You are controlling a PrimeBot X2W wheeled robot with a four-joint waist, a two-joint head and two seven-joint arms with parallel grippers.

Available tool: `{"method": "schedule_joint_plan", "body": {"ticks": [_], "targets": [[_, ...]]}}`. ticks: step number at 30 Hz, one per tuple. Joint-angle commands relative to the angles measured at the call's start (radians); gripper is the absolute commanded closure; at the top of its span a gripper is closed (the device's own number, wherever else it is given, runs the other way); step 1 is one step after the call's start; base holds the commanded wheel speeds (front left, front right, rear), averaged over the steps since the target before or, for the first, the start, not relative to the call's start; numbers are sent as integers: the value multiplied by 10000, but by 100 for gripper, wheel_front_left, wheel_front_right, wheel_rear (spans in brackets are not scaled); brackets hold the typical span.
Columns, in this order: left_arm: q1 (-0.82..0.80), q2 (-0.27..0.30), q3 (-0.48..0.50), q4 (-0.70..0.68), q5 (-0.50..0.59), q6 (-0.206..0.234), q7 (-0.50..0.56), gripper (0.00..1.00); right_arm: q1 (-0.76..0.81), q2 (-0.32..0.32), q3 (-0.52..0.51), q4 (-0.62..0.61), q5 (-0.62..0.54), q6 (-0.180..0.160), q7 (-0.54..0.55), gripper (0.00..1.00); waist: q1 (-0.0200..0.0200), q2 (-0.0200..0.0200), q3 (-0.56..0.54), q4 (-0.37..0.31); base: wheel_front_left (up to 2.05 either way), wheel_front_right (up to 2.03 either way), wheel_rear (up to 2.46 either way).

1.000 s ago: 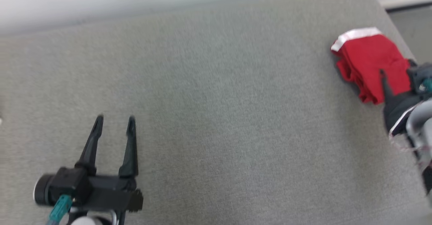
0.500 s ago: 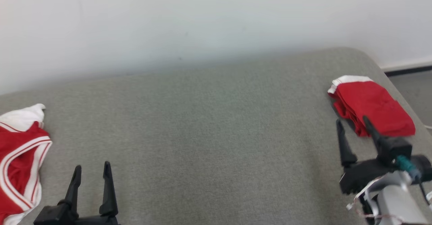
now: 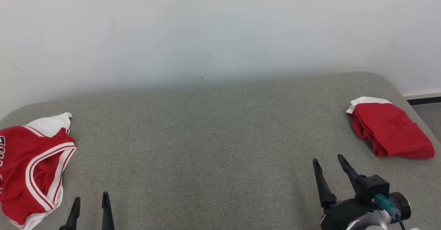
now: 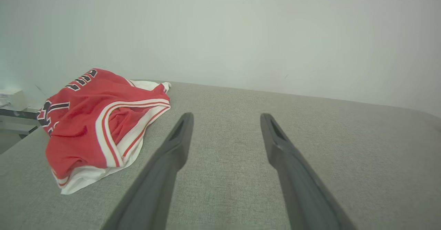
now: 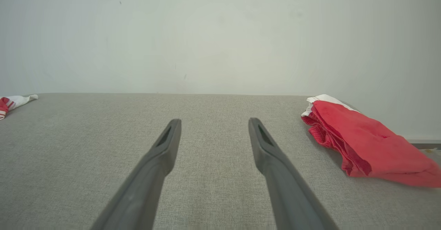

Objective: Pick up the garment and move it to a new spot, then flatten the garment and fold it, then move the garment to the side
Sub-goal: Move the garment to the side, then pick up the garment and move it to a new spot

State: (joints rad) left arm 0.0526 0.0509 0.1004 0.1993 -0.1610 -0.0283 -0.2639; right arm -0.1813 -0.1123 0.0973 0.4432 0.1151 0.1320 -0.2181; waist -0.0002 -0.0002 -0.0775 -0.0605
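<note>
Just left of my left gripper, beside its fingertips and running on ahead of them, lay the red-and-white jersey. It was crumpled in a loose heap on the grey cushion, with a white-trimmed opening turned toward the tool and black lettering on its far, outer side. I took this for the garment to be picked up, though that was only my reading. Its longer run lay roughly along the line the fingers pointed, not across it, so the near white hem sat closest to the left finger without touching it. That gripper stood with its jaws spread wide and nothing between them, low over bare fabric. As I judged it, the move ahead turned on a sideways shift to the left and a slight turn of the wrist, so the jaws would straddle an edge of the cloth instead of sliding alongside it. My right gripper was well apart from the jersey, across the width of the cushion, jaws likewise open and empty; the left arm was plainly the nearer. Ahead and to the right of that right gripper lay a folded red garment with a white band at its far end, near but untouched, which looked to me finished and set aside. Beyond everything rose a pale wall.
</note>
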Motion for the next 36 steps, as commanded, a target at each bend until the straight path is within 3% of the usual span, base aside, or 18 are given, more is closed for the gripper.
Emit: {"method": "schedule_joint_plan", "body": {"ticks": [1, 23, 36], "targets": [[106, -4, 24, 42, 91, -47, -5, 0, 147, 38, 9, -44, -15, -28, 50, 0, 2, 2, -5, 2, 0, 0, 0], [-136, -3, -22, 376, 97, -75, -5, 0, 627, 393, -161, -467, -5, -29, 327, 0, 2, 2, -19, 98, 0, 0, 0], [-205, -2, -12, 247, 143, -54, -6, 0, 839, 478, -38, -479, 118, -29, 263, 0, 2, 2, -137, 1250, 0, 0, 0]]}}
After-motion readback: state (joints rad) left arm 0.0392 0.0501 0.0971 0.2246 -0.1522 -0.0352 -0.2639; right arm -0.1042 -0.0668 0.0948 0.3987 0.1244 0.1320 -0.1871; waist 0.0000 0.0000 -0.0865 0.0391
